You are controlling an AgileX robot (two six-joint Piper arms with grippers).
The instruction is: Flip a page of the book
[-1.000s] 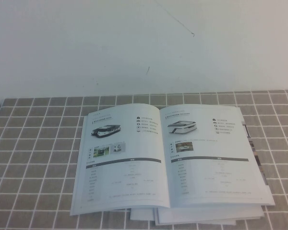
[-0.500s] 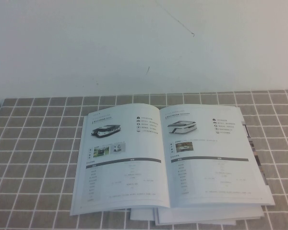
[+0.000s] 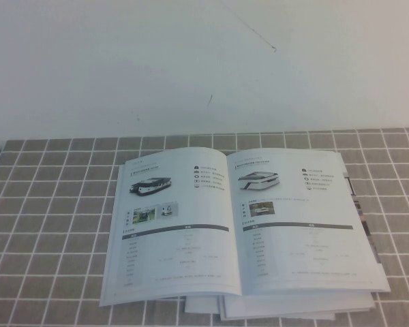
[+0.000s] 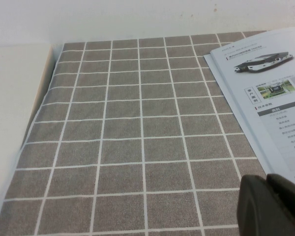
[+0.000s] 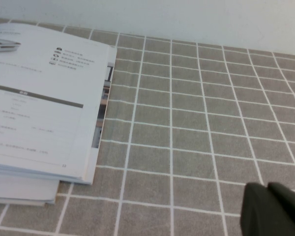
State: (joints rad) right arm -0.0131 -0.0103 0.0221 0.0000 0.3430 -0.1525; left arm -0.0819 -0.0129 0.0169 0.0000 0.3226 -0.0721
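Observation:
An open book point(image 3: 238, 228) with white pages, product pictures and tables lies flat on the grey checked tablecloth, on top of other printed sheets. Neither arm shows in the high view. My left gripper point(image 4: 270, 184) is shut and empty, above the cloth near the book's left page point(image 4: 265, 98). My right gripper point(image 5: 268, 189) is shut and empty, above the cloth well clear of the book's right page point(image 5: 39, 103).
The grey tablecloth with white grid lines point(image 3: 48, 204) covers the table up to a white wall point(image 3: 191, 61). A cream table edge point(image 4: 14, 113) runs along the cloth's left side. Loose sheets point(image 3: 293, 310) stick out under the book.

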